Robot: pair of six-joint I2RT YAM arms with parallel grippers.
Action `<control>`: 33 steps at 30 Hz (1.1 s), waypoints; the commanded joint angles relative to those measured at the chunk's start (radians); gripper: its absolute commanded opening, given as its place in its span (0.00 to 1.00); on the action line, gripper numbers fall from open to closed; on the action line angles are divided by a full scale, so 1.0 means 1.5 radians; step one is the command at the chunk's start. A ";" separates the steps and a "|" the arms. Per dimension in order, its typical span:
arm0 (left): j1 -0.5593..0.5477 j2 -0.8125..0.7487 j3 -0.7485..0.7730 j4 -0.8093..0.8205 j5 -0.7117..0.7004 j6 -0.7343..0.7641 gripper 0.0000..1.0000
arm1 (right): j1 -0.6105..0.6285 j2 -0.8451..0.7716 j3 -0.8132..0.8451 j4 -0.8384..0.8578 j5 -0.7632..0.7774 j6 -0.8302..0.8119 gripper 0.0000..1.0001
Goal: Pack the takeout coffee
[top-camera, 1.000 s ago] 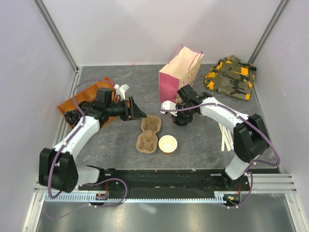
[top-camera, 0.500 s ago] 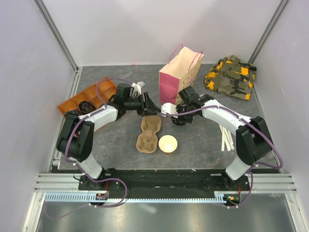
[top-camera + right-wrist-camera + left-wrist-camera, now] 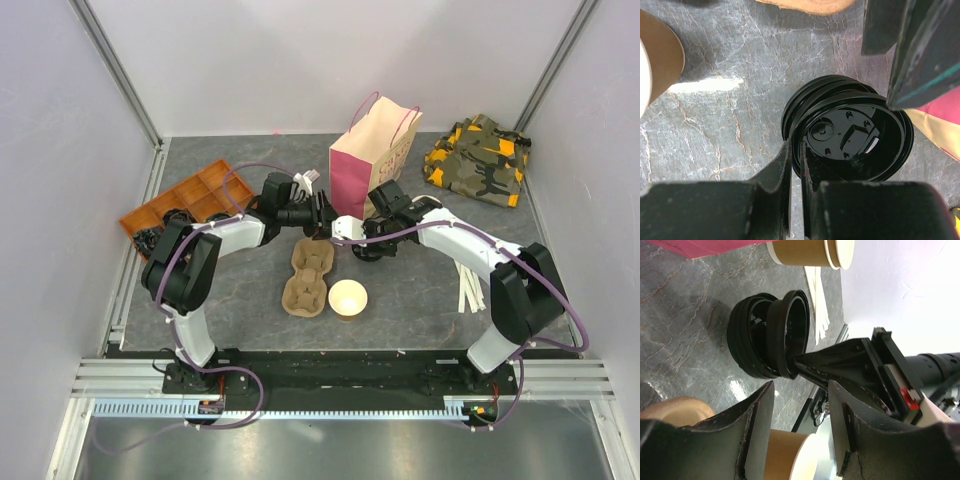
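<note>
The right gripper [image 3: 795, 151] is closed on the rim of one black lid [image 3: 855, 137]. Its two fingers pinch only the edge, and the lid hangs tilted over the stack [image 3: 747, 340] of other lids; I cannot tell if it touches the stack. The left gripper [image 3: 800, 395] stands opposite and very near, with its jaws apart and nothing between them. The lid is just in front of its fingertips. The coffee, meaning a cup closed with a lid, I find in no view. The cup [image 3: 348, 298] nearer the arm bases than both grippers has no lid, and neither do the cups [image 3: 810, 250] just beside the right gripper. So I judge the work is at the step of taking a lid, and the packing is not yet begun. Several things can go wrong from here. The grip is narrow and on thin plastic, so the lid can turn or slip out if the arm moves fast. The next lid may stick to it and come up together with it. If the left gripper takes the lid, the grippers are so close that the fingers can hit each other or push the stack away. A hard squeeze may also bend the rim, and then the lid will not close well on a cup.
</note>
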 commanded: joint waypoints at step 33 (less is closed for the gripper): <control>-0.039 0.083 0.048 0.082 -0.019 -0.080 0.47 | 0.010 -0.013 0.018 0.014 -0.017 0.014 0.00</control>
